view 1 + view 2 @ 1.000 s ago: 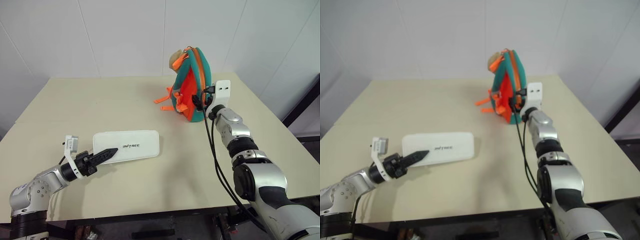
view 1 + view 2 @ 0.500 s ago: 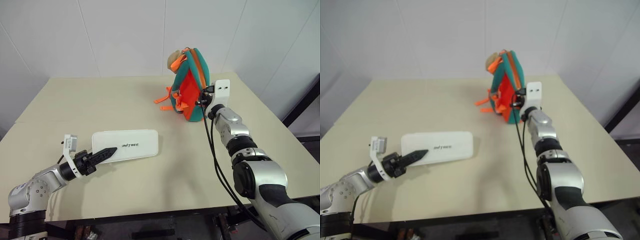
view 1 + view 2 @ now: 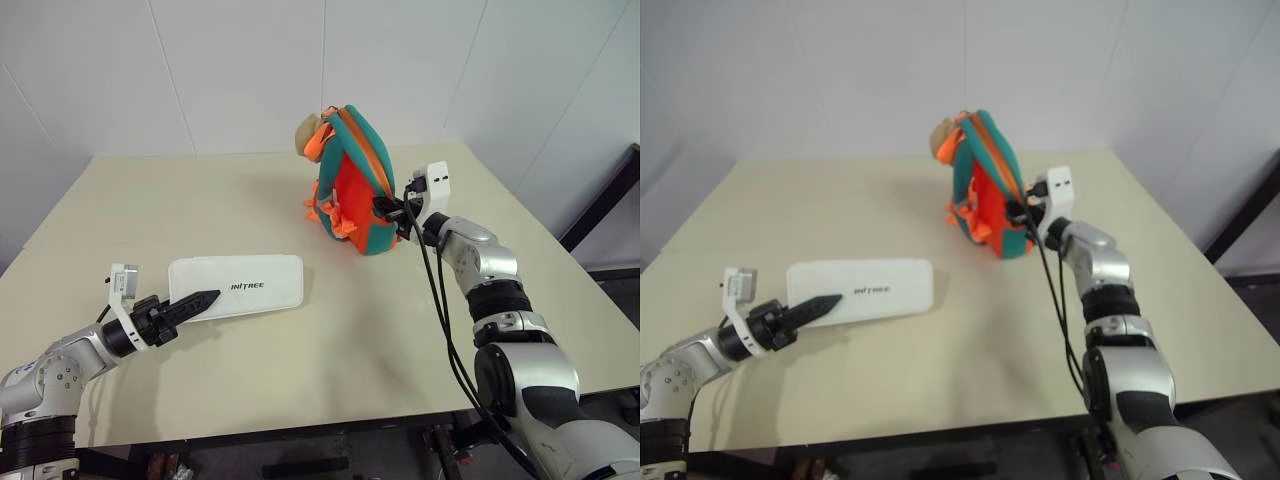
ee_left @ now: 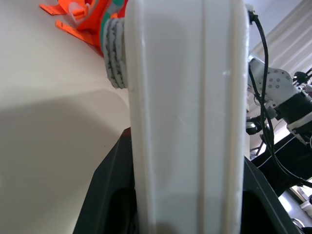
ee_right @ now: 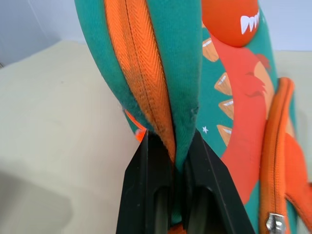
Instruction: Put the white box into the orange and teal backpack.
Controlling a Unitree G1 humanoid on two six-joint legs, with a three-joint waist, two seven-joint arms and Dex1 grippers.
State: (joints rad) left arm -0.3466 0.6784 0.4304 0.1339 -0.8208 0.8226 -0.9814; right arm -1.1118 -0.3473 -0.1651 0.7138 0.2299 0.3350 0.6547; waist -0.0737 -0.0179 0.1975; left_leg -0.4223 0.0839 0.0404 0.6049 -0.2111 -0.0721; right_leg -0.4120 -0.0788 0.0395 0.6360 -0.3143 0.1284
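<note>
Beige table (image 3: 420, 330), w/ orange and teal backpack (image 3: 352, 185) upright near its far middle, right gripper (image 5: 170, 161) pinched tight on its teal edge by the orange zip. White box (image 3: 236, 286) is held on its long edge nearer front-left, left gripper (image 3: 195, 303) clamped on its end.

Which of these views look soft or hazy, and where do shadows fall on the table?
Right eye view: hazier and paler than the left eye view. Left eye view: soft shadows on the table beside the white box and under the backpack. Left wrist view: the box is too close, blurred.
</note>
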